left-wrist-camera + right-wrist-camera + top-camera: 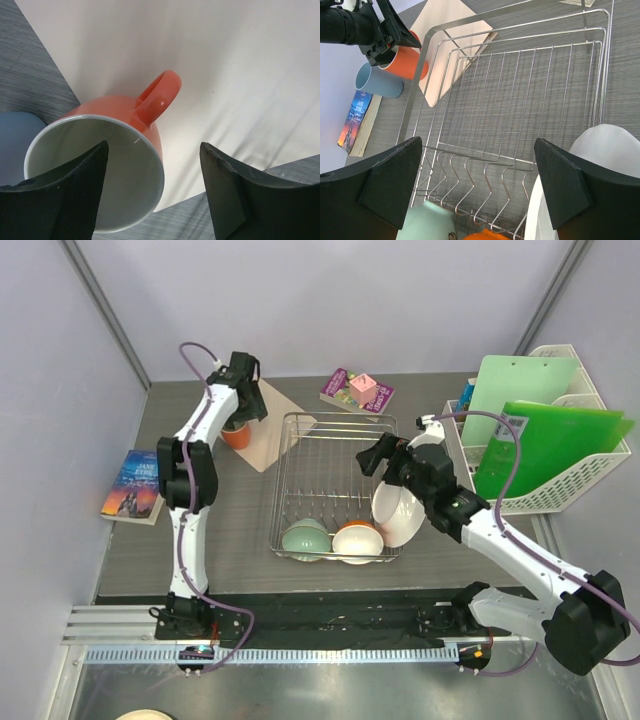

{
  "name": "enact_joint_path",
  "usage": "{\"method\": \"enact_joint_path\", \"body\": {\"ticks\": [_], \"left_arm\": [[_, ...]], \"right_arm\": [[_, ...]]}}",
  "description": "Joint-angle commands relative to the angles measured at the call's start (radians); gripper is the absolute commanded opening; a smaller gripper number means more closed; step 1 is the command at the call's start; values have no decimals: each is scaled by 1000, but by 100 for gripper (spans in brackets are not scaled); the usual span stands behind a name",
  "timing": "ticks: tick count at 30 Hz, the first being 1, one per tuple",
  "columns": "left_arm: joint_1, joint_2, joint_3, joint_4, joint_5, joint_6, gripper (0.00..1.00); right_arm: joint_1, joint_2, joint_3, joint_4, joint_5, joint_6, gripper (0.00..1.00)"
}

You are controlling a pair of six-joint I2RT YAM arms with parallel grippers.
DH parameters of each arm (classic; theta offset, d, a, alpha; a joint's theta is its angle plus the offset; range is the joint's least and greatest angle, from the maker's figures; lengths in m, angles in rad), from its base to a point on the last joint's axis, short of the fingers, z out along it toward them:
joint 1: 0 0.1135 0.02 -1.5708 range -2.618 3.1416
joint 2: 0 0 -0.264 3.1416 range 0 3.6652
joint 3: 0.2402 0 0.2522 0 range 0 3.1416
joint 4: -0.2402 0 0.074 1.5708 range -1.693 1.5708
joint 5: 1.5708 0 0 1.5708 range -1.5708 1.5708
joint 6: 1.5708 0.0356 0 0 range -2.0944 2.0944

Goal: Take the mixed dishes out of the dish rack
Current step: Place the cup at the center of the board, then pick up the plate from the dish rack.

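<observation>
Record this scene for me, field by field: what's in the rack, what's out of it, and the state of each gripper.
in rack: large white plate, pale green bowl, orange bowl
out of rack: orange-red mug and light-blue cup, side by side, left of the dish rack
left gripper: open, over the mug
right gripper: open, above the rack, beside the plate

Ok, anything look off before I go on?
Nothing spilled or broken. The large white plate tilts out over the right rim of the dish rack instead of standing between the tines.
</observation>
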Motion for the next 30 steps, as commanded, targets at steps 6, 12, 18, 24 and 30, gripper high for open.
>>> {"method": "enact_joint_path", "body": {"ticks": [6, 12, 18, 24, 30], "left_arm": [[6, -141, 85, 16, -8, -19, 100], [-26, -259, 132, 3, -5, -26, 100], [-164, -489, -95, 76, -86, -2, 100], [-402, -804, -522, 272, -209, -39, 100], [-540, -923, -667, 253, -240, -75, 100]], "right_arm": [[2, 22, 4, 38, 7, 17, 100], [2, 39, 7, 37, 21, 16, 100], [2, 50, 30, 6, 36, 16, 99], [18, -2, 85, -81, 123, -47, 100], [64, -9, 243, -248, 314, -151, 100]]}}
